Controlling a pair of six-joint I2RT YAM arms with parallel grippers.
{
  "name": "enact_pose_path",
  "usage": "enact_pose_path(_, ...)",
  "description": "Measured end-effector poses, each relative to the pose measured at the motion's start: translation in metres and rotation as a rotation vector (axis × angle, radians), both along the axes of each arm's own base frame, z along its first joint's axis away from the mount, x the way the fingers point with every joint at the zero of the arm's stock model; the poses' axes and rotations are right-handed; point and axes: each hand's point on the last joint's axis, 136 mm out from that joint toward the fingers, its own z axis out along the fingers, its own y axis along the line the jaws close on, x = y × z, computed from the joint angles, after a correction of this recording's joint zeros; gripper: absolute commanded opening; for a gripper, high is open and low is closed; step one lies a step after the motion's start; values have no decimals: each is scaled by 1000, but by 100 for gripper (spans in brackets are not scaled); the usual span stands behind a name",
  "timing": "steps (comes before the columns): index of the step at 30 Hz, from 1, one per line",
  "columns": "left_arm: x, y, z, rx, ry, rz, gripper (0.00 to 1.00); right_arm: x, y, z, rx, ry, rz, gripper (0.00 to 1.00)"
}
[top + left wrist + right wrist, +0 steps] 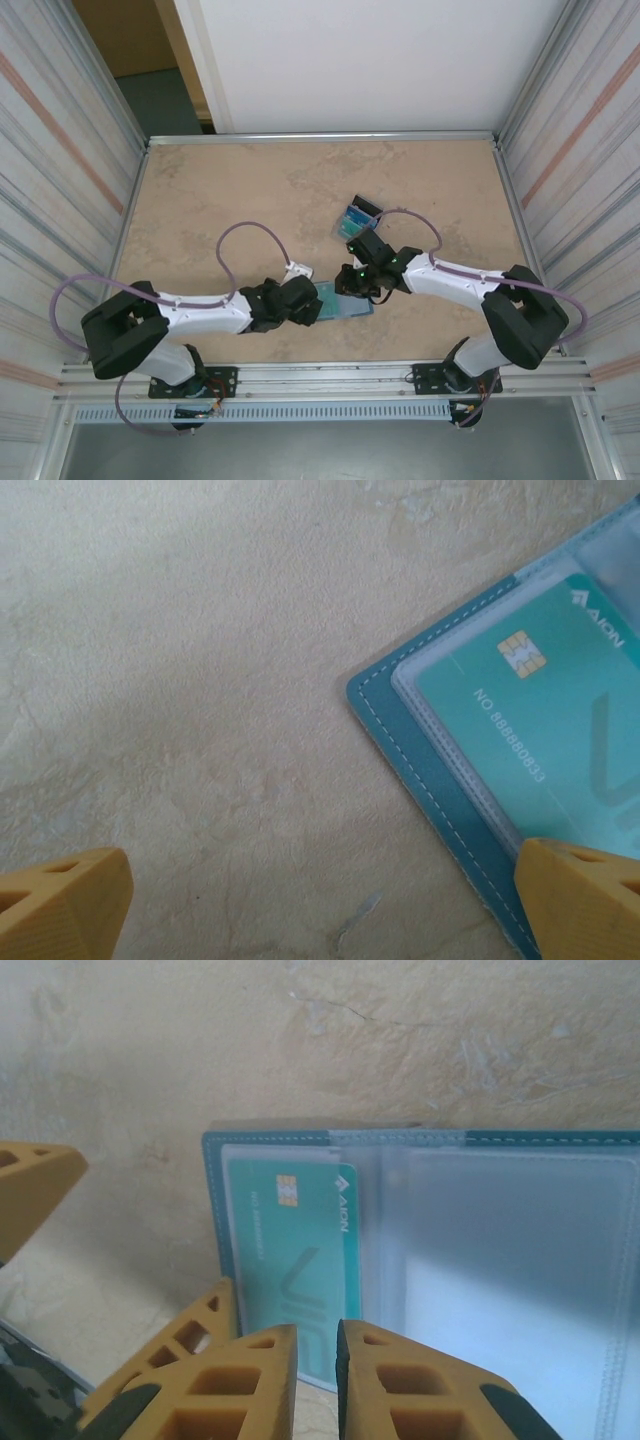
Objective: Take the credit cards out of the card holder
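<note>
Tabletop (200,200) of pale mottled stone carries everything, with the left arm (200,312) and right arm (460,280) both reaching in towards its near middle. Between their tips lies the card holder (345,304), spread open and flat, clear sleeves facing up.

The left gripper (325,905) stands wide open just above the table. One fingertip is over bare stone and the other overlaps the holder's stitched near edge (420,750), so the holder's corner sits inside the span, off to one side.

The right gripper (318,1365) is drawn to a narrow slit right at the near edge of the holder's left panel (215,1220). A teal card (290,1250) rests in that panel's sleeve and its lower edge runs down to the slit — whether the pads actually pinch it I cannot tell. The right panel's sleeve looks frosted and pale.

Further back on the table, just beyond the right gripper (352,280), sits a clear plastic box of items — teal, blue and black.

The teal card (540,710) shows a small gold chip (520,655).
</note>
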Motion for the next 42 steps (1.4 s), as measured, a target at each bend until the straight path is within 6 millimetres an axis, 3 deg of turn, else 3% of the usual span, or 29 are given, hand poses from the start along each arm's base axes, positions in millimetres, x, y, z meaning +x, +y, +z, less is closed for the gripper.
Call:
enact_pose_path(8, 8, 3, 3, -17, -3, 31, 99, -3, 3, -10, 32, 39, 2, 18)
enact_pose_path(27, 6, 6, -10, 43, 39, 32, 99, -5, 4, -32, 43, 99, 3, 14)
enact_pose_path(42, 6, 5, -11, 53, 45, 32, 99, -3, 8, -38, 65, 104, 9, 16)
